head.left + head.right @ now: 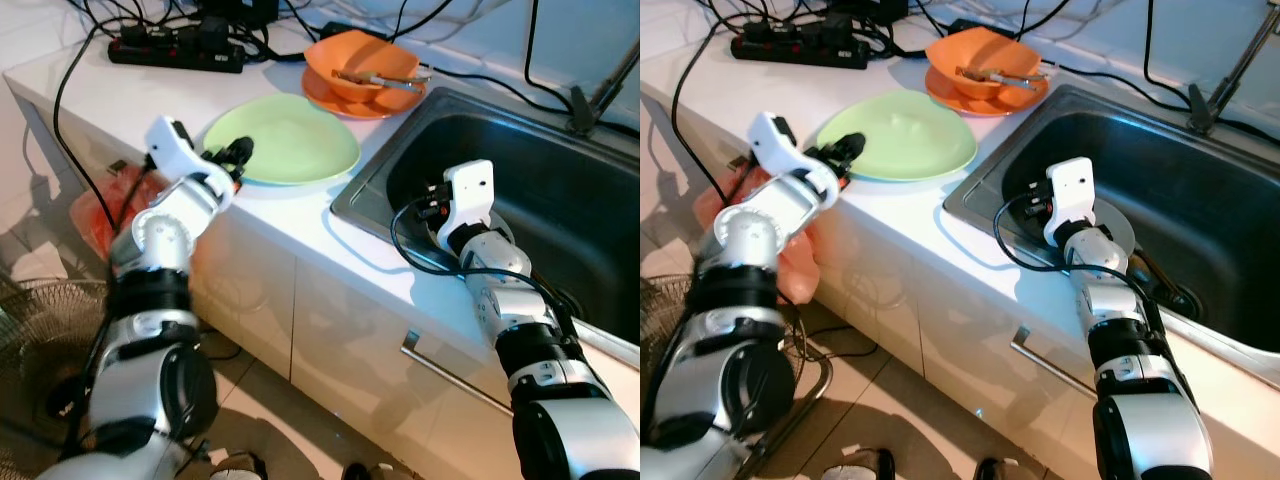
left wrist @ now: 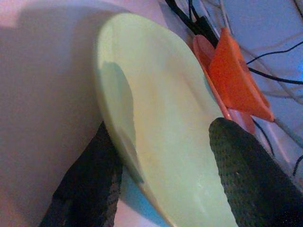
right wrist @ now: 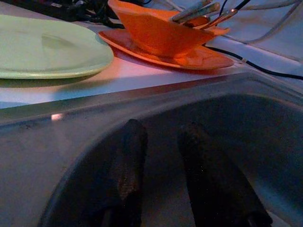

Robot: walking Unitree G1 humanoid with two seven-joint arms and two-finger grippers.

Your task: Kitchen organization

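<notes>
Left eye view. White counter (image 1: pixel 120 95) runs from upper left to lower right. Green plate (image 1: pixel 290 140) lies flat at upper centre. Left gripper (image 1: pixel 232 157) sits at the plate's near-left rim, fingers set either side of the rim. Orange bowl (image 1: pixel 362 65) stands on an orange plate (image 1: pixel 340 100) at top centre, just beyond the green plate, with cutlery (image 1: pixel 380 80) lying in the bowl. Black power strip (image 1: pixel 175 52) with cables at upper left. Steel sink (image 1: pixel 560 190) fills the right side; the right arm reaches down into its basin at centre right.

Right eye view. Same layout. A round steel piece (image 1: pixel 1120 225) lies on the sink floor just behind the right wrist. Cabinet handle (image 1: pixel 1050 365) at lower centre. Orange bag (image 1: pixel 790 260) below the counter at left.

Left wrist view. One finger (image 2: pixel 87 184) lies under the green plate's rim, the other over its top face at lower right; the rim passes between them. Whether they press it, cannot tell.

Right wrist view. Right gripper (image 3: pixel 161 165) at lower centre, inside the sink, fingers slightly apart, holding nothing. Green plate at upper left, orange bowl at top centre.
</notes>
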